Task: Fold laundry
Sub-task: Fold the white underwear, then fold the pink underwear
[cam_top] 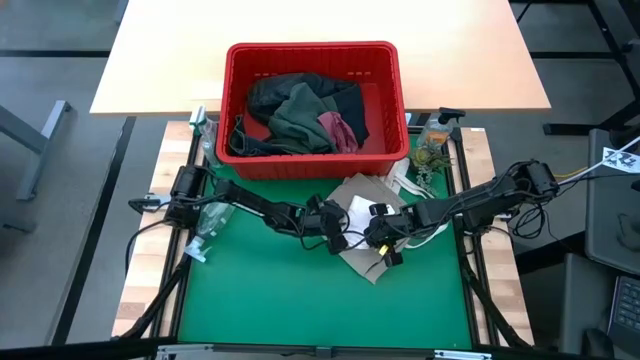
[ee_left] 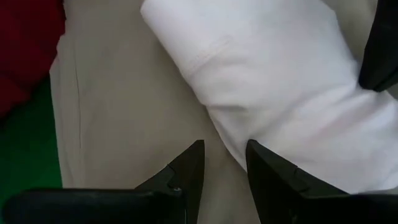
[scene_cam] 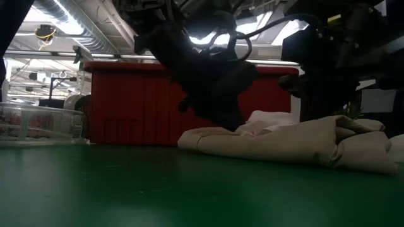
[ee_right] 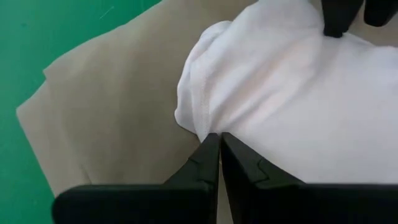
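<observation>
Pale wooden tabletop [cam_top: 320,30] behind a green-matted bench [cam_top: 300,310]; grey floor [cam_top: 60,200] alongside. Overhead, silver ducting [scene_cam: 82,28] and bright ceiling lights [scene_cam: 38,22].

A crumpled tan cloth garment [cam_top: 362,222] lies flat on the green worktop, a white cloth piece [cam_top: 358,210] bunched on top. Dark, olive and maroon clothes [cam_top: 305,115] lie heaped in the basket.

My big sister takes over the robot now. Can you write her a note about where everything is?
Left gripper: jaws partly open, over the white cloth lying on the tan garment.
Right gripper: jaws shut at the white cloth's hem; I can't tell if it grips.
Both meet mid-mat, in front of the red basket.
Done: tan garment out on the mat.
Left: finish folding it; dark, green and maroon clothes wait in the basket.
</observation>
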`<state>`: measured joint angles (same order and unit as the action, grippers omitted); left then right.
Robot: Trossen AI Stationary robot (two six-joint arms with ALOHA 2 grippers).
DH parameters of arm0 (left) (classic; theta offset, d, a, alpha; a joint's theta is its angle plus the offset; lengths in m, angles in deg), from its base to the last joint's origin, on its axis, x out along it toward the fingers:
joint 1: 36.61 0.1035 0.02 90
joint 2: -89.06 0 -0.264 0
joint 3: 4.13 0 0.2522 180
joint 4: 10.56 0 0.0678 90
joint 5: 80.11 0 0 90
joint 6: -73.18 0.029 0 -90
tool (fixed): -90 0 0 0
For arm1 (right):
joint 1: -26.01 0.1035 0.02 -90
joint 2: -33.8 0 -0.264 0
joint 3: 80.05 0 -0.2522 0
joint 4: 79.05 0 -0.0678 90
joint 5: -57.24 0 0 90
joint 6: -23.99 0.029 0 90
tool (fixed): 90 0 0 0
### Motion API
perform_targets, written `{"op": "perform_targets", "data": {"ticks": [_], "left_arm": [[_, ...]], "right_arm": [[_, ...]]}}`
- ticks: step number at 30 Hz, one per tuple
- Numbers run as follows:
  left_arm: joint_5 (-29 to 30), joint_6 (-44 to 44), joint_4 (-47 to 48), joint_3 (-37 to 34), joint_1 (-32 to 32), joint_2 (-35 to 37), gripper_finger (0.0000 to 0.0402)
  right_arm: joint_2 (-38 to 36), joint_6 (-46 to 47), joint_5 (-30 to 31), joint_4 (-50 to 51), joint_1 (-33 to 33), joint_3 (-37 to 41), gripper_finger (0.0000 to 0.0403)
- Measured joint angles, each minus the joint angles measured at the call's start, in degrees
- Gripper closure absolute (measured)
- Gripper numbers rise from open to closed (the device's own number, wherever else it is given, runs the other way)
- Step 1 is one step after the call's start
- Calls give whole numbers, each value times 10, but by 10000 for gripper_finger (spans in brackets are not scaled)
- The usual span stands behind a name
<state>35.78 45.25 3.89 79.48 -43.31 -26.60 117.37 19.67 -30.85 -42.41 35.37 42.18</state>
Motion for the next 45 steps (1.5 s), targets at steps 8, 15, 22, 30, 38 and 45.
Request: {"op": "perform_targets", "data": {"ticks": [8, 15, 22, 30, 38, 45], "left_arm": [[-3, 1, 12, 0, 0, 22, 288], [-36, 2, 96, 1, 0, 121, 288], [-11, 40, 147, 1, 16, 256, 288], [32, 91, 147, 2, 123, 383, 288], [-100, 90, 147, 2, 280, 392, 288], [-166, 90, 149, 1, 340, 384, 288]], "right_arm": [[-2, 0, 0, 41, 0, -27, 384], [-2, -6, 0, 114, 0, -99, 384], [-3, -50, 47, 147, 0, -157, 384], [-3, -129, 123, 145, -1, -211, 384], [-3, -170, 140, 125, -50, -229, 384], [-3, -184, 140, 24, -153, -248, 384]]}}
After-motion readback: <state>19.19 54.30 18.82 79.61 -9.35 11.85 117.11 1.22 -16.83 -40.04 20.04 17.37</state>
